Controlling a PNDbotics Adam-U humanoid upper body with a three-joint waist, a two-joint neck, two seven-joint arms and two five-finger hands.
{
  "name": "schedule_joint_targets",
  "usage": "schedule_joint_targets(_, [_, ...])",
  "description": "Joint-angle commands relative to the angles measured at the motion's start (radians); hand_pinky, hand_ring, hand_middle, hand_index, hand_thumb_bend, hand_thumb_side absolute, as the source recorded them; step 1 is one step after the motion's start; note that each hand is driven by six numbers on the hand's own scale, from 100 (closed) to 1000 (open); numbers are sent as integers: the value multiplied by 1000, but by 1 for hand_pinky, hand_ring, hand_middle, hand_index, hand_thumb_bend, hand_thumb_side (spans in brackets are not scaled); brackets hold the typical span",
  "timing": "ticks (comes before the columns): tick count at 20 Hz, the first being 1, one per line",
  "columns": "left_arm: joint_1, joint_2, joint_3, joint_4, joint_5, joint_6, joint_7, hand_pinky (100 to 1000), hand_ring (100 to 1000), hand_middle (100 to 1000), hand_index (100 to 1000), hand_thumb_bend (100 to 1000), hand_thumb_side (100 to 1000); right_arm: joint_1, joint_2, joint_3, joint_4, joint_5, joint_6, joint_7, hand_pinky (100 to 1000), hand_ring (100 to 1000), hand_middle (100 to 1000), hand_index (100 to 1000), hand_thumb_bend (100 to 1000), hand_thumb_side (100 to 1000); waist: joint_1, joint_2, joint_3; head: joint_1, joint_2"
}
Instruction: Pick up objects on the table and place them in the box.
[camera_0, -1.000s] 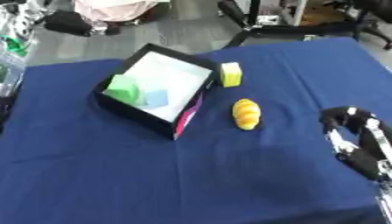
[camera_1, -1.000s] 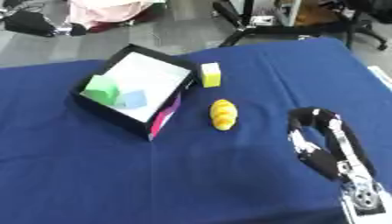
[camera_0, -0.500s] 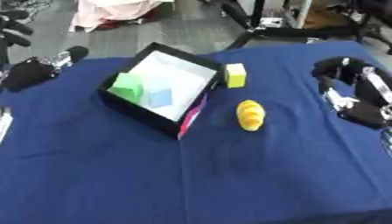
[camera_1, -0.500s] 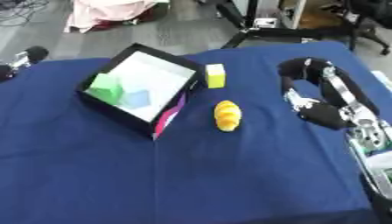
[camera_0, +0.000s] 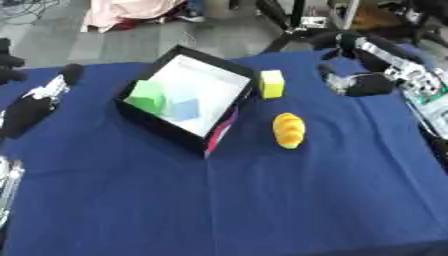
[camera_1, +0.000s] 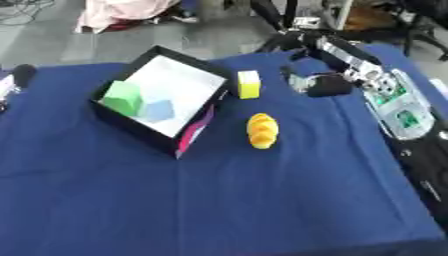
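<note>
My right hand (camera_1: 319, 85) has moved up the bench (camera_0: 262, 200), now near the yellow block (camera_0: 272, 83), fingers curled, empty. Bread (camera_0: 289, 130) lies beside the box (camera_0: 188, 145). Left hand (camera_0: 31, 107) state: cannot tell.

No legible txt, labels, nos. or signs anywhere.

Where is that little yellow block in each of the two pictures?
Left eye view: the yellow block sits right of centre near the top, just right of the black box.
Right eye view: it sits nearer the centre, again beside the box's right side.
Shared landmark: the yellow bread-shaped toy below it.
</note>
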Motion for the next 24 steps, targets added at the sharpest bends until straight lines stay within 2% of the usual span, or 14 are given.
schedule_joint_targets(1, [-22,-31,-4,-13,-6,-26,-10,807,603,600,842,867,616,-67,27,-15,126,131,-58,34,876,963,925,920,100,525,14,12,13,-30,-2])
schedule_joint_targets(3, [-28,-47,-9,-12,-9,-37,-19,807,600,595,841,864,619,-95,46,-34,198,213,-81,21,885,973,931,925,100,574,17,18,28,-48,-2])
schedule_joint_targets(6, [-34,-60,-18,-11,-16,-45,-36,807,596,592,842,862,622,-127,57,-70,296,323,-95,-36,896,983,941,933,100,590,20,28,50,-70,-2])
schedule_joint_targets(11, [-35,-68,-17,-17,-22,-48,-44,806,592,587,842,860,624,-159,56,-120,410,445,-97,-174,907,992,954,942,100,555,20,36,75,-89,-2])
schedule_joint_targets(12, [-36,-69,-17,-18,-22,-49,-44,806,591,586,842,860,623,-165,54,-127,423,463,-95,-201,913,996,959,946,100,516,20,38,80,-92,-2])
schedule_joint_targets(18, [-45,-75,-21,-20,-22,-50,-48,806,590,584,844,858,625,-189,57,-146,467,523,-91,-320,914,996,967,949,100,422,22,49,103,-105,-2])
schedule_joint_targets(24, [-64,-81,-21,-35,-34,-52,-65,807,592,585,844,854,629,-201,53,-157,501,558,-70,-375,909,990,964,945,100,430,25,63,130,-113,-2])
